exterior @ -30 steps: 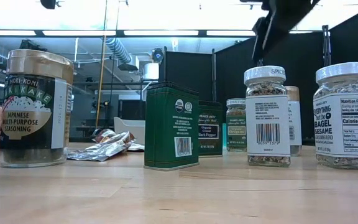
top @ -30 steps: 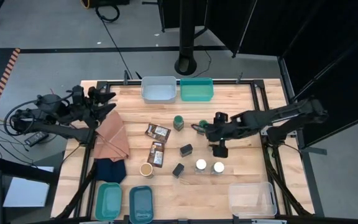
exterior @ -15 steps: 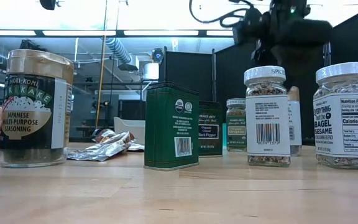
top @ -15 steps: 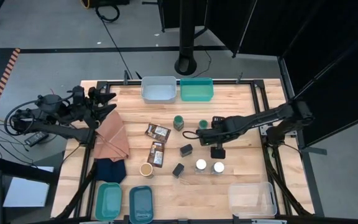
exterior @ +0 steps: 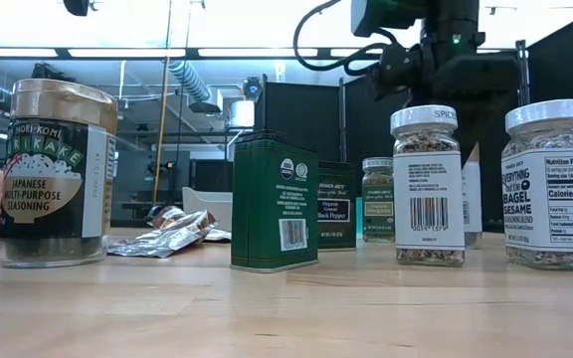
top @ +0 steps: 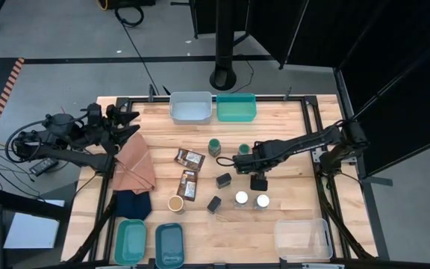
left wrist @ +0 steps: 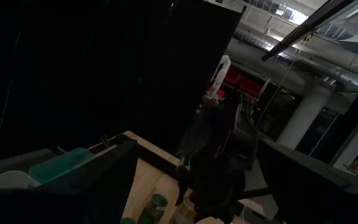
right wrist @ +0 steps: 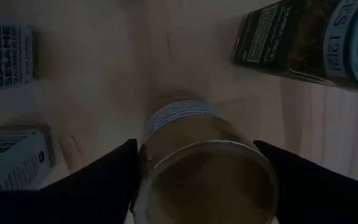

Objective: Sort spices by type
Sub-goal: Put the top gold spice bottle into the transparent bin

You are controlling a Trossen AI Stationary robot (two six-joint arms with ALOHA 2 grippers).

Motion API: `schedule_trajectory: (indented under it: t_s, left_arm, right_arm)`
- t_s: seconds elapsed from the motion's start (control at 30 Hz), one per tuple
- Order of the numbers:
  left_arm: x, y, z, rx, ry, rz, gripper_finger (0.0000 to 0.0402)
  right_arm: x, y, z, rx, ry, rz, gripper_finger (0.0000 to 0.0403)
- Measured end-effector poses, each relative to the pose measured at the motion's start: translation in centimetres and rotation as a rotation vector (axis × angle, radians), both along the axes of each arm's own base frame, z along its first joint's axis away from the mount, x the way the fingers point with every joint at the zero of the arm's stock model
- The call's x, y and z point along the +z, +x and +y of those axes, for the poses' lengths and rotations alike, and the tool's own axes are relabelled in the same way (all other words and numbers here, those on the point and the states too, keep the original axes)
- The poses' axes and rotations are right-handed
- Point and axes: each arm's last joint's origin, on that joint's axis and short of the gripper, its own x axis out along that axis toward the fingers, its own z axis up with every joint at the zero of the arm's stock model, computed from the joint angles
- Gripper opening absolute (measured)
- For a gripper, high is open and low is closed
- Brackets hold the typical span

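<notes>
Right hand (right wrist: pixel 197 186) spread apart around upright tan-topped jar (right wrist: pixel 207 180); its axis vertical.

We read "NORI-KOMI FURIKAKE" and "JAPANESE MULTI-PURPOSE SEASONING" on the tan-topped jar (exterior: pixel 58 174). The smaller green tin (exterior: pixel 337 205) behind the larger one says "TRADER JOE'S" and "Black Pepper". The white-lidded jar (exterior: pixel 428 186) carries "SPICE" on its lid and a barcode with digits too small for us to make out. The rightmost jar (exterior: pixel 560 186) reads "EVERYTHING BUT THE BAGEL SESAME", "Nutrition Facts" and "Calories 0". In the right wrist view, "BAGEL" shows on a jar (right wrist: pixel 5 56).
</notes>
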Motion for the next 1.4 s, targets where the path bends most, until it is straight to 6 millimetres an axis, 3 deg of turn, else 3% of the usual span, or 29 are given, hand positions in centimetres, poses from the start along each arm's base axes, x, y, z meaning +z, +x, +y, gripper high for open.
schedule_trajectory:
  t_s: [0.4,0.57,0.8,1.07,1.23,1.4]
  left_arm:
    - [-0.6,0.1,0.0,-0.005,-0.039,0.046,0.0335]
    - [-0.6,0.1,0.0,-0.005,-0.040,0.046,0.0335]
    - [-0.6,0.1,0.0,-0.002,-0.036,0.047,0.0335]
    - [-0.6,0.1,0.0,0.002,-0.036,0.047,0.0335]
    - [-0.6,0.1,0.0,0.003,-0.035,0.048,0.0335]
    - [-0.6,0.1,0.0,0.003,-0.035,0.048,0.0335]
  right_arm:
    - [0.3,-0.2,0.0,0.000,-0.001,-0.006,0.0283]
    - [2.4,-1.2,-0.2,-0.034,0.010,-0.080,0.0283]
    - [6.6,-4.2,-0.3,-0.140,0.046,-0.220,0.0283]
    - [11.2,-8.7,1.5,-0.228,0.240,-0.403,0.0283]
    - [12.9,-11.5,3.5,-0.274,0.356,-0.462,0.0283]
    - [13.3,-13.2,6.0,-0.336,0.506,-0.401,0.0283]
